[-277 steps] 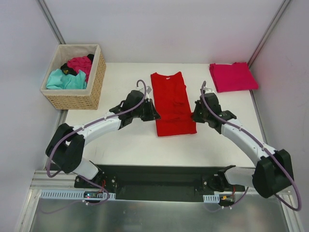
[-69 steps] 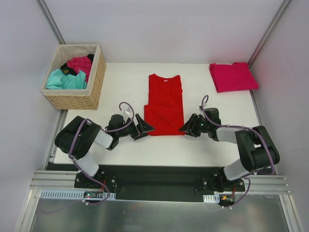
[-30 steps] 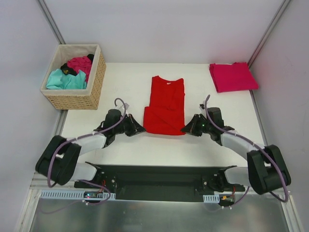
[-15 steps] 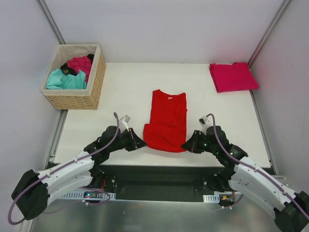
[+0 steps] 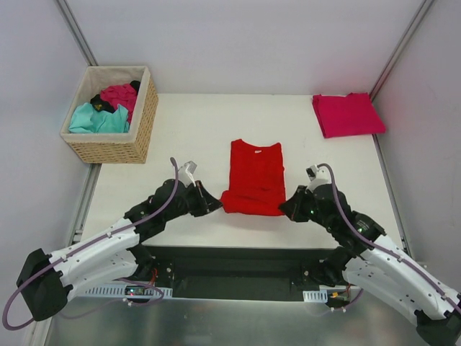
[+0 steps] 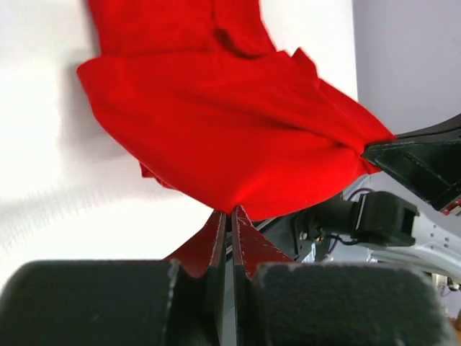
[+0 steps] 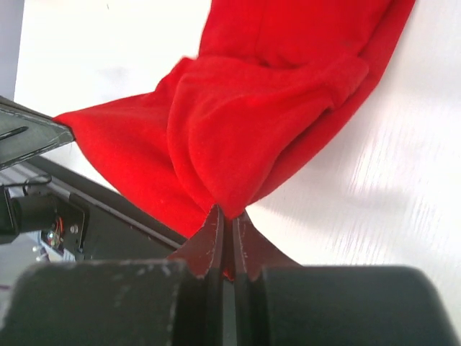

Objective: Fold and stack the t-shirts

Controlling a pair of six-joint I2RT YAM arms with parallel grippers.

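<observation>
The left gripper and right gripper are each clamping 1 near corner of the red t-shirt. It is in the middle of the table with its near end lifted, and the crimson t-shirt is sitting at the far-right corner.

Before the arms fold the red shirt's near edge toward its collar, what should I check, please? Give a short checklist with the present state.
1. The left gripper is shut on the red t-shirt at a near corner: ok.
2. The right gripper is shut on the other near corner: ok.
3. The hem is taut between them: not ok, it sags and bunches.
4. The collar end lies on the table: ok.
5. The folded crimson t-shirt is apart from the fold path: ok.
6. Depth of each pinch: cannot tell.
</observation>
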